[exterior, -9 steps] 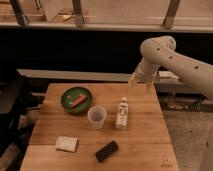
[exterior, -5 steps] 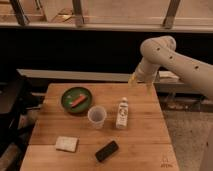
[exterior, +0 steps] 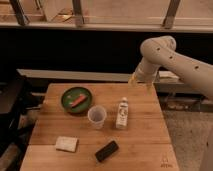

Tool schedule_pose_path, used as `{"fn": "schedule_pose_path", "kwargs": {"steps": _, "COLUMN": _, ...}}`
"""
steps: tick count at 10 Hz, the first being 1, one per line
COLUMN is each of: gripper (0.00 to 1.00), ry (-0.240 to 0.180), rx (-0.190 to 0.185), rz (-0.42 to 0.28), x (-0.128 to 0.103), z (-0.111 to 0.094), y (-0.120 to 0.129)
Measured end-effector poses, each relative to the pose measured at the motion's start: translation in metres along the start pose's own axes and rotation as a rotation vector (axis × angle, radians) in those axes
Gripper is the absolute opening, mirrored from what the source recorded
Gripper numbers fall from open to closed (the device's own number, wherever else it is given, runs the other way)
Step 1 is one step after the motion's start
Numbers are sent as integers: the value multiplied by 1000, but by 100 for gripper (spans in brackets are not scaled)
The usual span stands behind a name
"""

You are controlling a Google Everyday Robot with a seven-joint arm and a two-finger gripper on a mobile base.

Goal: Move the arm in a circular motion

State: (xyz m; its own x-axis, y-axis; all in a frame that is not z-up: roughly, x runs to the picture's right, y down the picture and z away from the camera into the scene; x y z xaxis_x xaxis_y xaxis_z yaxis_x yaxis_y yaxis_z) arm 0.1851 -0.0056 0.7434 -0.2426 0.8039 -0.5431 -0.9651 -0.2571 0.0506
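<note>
Arm (exterior: 172, 59), beige and thick-jointed, bends in from the right, and its gripper (exterior: 140, 81) hangs over the far right edge of a wooden table (exterior: 145, 142), fingers apparently spread and empty. Below stand a green bowl (exterior: 65, 96), plastic cup (exterior: 97, 116), small bottle (exterior: 122, 113), pale sponge (exterior: 66, 144) and dark block (exterior: 107, 150).

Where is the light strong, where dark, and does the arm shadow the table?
Camera view: warm light on the table, dark band behind it, bright strip on top. The arm is well lit, its claw near the table's far edge; no clear arm shadow shows.
</note>
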Motion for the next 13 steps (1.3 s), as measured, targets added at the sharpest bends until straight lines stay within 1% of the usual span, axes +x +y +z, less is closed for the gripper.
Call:
{"fn": "schedule_pose_path", "kwargs": {"steps": 4, "gripper": 66, "ry": 0, "rx": 0, "rz": 0, "x": 0, "z": 0, "y": 0}}
{"fn": "schedule_pose_path", "kwargs": {"steps": 5, "gripper": 64, "ry": 0, "rx": 0, "rz": 0, "x": 0, "z": 0, "y": 0}}
{"fn": "schedule_pose_path", "kwargs": {"steps": 6, "gripper": 59, "ry": 0, "rx": 0, "rz": 0, "x": 0, "z": 0, "y": 0}}
{"fn": "schedule_pose_path", "kwargs": {"steps": 8, "gripper": 37, "ry": 0, "rx": 0, "rz": 0, "x": 0, "z": 0, "y": 0}}
{"fn": "schedule_pose_path", "kwargs": {"steps": 11, "gripper": 7, "ry": -1, "rx": -1, "rz": -2, "x": -1, "z": 0, "y": 0}}
{"fn": "schedule_pose_path", "kwargs": {"steps": 12, "gripper": 1, "ry": -8, "rx": 10, "rz": -12, "x": -7, "z": 1, "y": -2}}
{"fn": "schedule_pose_path", "kwargs": {"steps": 13, "gripper": 0, "ry": -14, "rx": 15, "rz": -24, "x": -12, "z": 4, "y": 1}}
